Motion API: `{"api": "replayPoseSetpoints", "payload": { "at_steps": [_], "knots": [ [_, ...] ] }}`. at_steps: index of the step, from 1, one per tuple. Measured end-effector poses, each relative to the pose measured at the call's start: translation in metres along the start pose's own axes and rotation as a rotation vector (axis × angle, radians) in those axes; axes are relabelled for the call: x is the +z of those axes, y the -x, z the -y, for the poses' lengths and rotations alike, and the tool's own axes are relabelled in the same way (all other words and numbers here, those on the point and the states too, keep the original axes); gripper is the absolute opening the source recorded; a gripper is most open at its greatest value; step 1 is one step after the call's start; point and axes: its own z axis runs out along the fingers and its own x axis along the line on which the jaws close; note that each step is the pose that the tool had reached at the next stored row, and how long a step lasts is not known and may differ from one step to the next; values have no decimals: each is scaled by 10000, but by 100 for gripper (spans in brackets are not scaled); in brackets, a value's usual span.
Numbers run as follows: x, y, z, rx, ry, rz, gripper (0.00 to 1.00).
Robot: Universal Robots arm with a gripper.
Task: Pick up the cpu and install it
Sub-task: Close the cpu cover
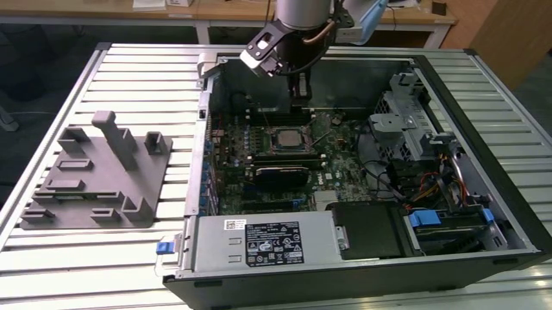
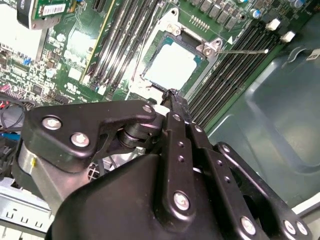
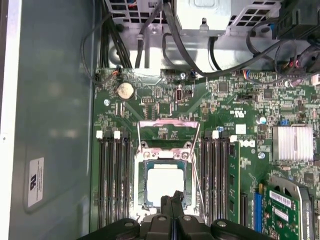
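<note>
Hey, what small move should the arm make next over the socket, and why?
Probably move the tool a little to the right in the exterior view, at about the same height: the cpu already lies in the open socket, and the shut tool hangs empty close over its edge.

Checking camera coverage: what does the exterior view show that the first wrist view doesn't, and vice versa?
Exterior view, not first wrist: the grey tray on the slatted table, and the power supply. First wrist view, not exterior: the round coin battery, a white label on the case wall. Both: the cpu in its socket, the shut gripper near it.
</note>
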Motion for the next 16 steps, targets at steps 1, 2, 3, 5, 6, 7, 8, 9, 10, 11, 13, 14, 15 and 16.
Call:
{"api": "replayPoseSetpoints", "payload": {
  "at_steps": [1, 2, 3, 5, 6, 7, 8, 9, 10, 11, 13, 14, 15, 16],
  "knots": [
    [1, 0, -19, 1, 1, -1, 11],
    [2, 0, -39, 0, 1, -1, 11],
    [3, 1, -61, 0, 1, 0, 11],
    [5, 0, -107, 0, 1, -1, 11],
    [7, 0, -131, 1, 1, -1, 11],
    [8, 1, -157, 1, 1, -1, 11],
    [9, 1, -181, 1, 0, -1, 11],
    [10, 1, -205, 1, 1, -1, 11],
    [12, 1, -227, 0, 2, -1, 11],
    [13, 1, -241, 0, 2, -2, 11],
    [15, 0, -254, 0, 2, -3, 11],
    [16, 0, -265, 0, 2, -3, 11],
    [21, 0, -296, 1, 1, -4, 11],
    [24, 0, -314, 1, 1, -4, 11]
  ]
}}
